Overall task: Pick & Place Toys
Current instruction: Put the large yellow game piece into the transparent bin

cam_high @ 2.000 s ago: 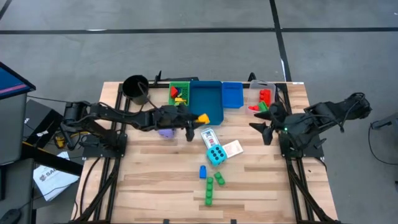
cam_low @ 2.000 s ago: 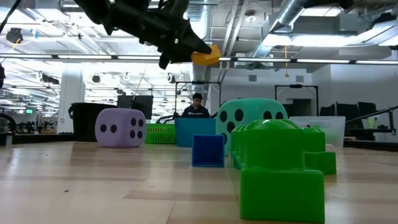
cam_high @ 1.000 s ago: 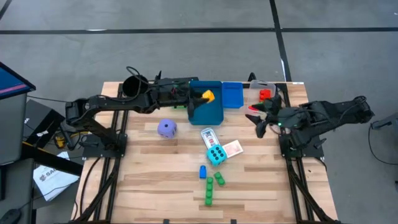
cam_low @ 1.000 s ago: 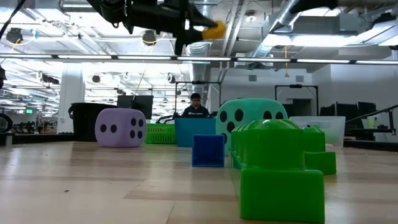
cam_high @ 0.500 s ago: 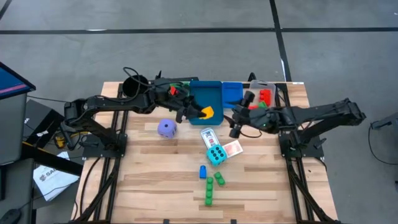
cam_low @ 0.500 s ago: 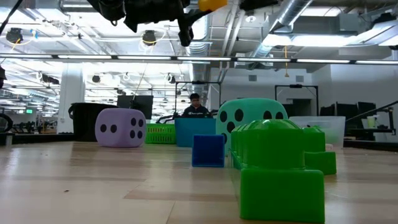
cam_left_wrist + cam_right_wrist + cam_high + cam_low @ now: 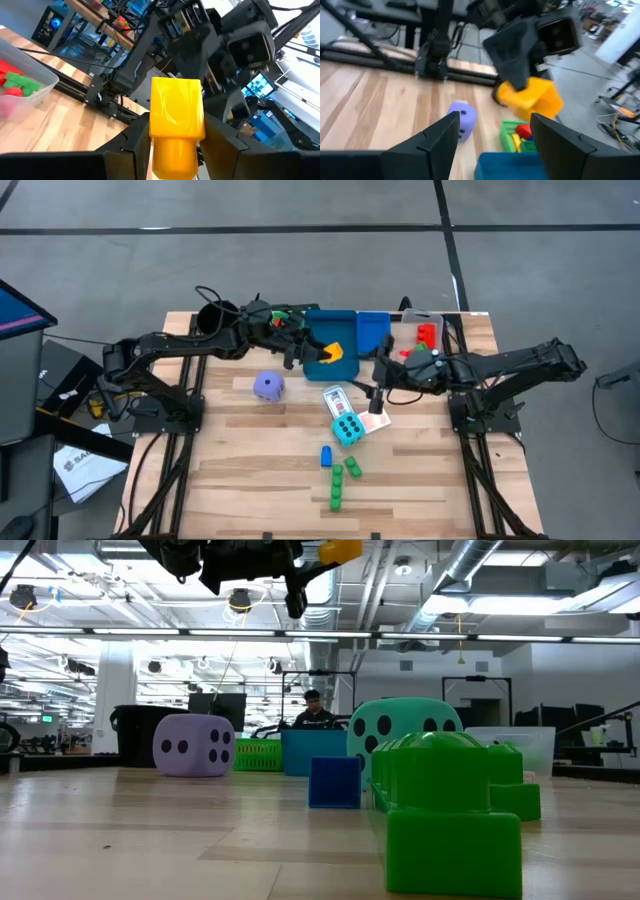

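A yellow brick (image 7: 333, 352) hangs high over the blue bin (image 7: 330, 330), with my left gripper (image 7: 312, 352) shut on it; it also shows in the low view (image 7: 338, 550). My right gripper (image 7: 376, 380) stands open and empty just right of the blue bin, facing the brick (image 7: 532, 97). Resting on the table are a purple die (image 7: 267, 386), a cyan dotted die (image 7: 348, 429), two playing cards (image 7: 335, 398) (image 7: 374, 418), a blue brick (image 7: 326, 456) and green bricks (image 7: 338, 485). My left gripper pinches the yellow brick by two opposite flat sides (image 7: 156, 117) between its two fingers (image 7: 137, 145). The fingers lie about level and point toward the table's right side. The brick is lifted clear, tilted, above the blue bin.
At the far edge stand a green bin (image 7: 290, 320) with bricks, partly under my left arm, a blue tray (image 7: 373, 330) and a clear bin (image 7: 425, 335) holding red and green bricks. The two arms' grippers are close together over the bins.
My right gripper has swung from the table's right side toward the left, to beside the blue bin, rolling as it went and staying open. My left wrist has rolled, turning the yellow brick with it above the blue bin.
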Action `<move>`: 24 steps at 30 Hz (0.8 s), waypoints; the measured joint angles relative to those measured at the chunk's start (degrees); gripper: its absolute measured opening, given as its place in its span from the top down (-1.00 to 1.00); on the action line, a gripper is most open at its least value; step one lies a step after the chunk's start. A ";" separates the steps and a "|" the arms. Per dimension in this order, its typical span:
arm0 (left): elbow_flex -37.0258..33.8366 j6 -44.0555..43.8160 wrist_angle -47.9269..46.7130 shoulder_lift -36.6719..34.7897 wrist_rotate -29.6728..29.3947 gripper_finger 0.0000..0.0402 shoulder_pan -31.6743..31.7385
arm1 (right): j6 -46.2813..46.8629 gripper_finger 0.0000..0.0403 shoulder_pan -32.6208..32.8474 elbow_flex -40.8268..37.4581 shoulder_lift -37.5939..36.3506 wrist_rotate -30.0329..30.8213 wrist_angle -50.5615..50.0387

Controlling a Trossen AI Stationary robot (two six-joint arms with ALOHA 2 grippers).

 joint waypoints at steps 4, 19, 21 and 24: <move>-0.02 -0.55 0.05 0.02 0.02 0.34 -0.91 | -0.32 -0.19 -0.47 0.09 0.66 -0.31 0.55; -0.11 -1.65 1.29 0.09 -2.56 0.34 -4.02 | -1.84 -0.19 -1.53 0.00 3.69 -2.88 3.51; -0.11 -1.65 1.24 0.09 -2.60 0.34 -4.02 | -1.84 -0.19 -1.53 0.00 3.69 -2.92 3.62; -0.11 -1.61 1.18 0.09 -3.08 0.34 -4.02 | -1.76 -0.19 -1.51 0.00 3.69 -3.51 3.79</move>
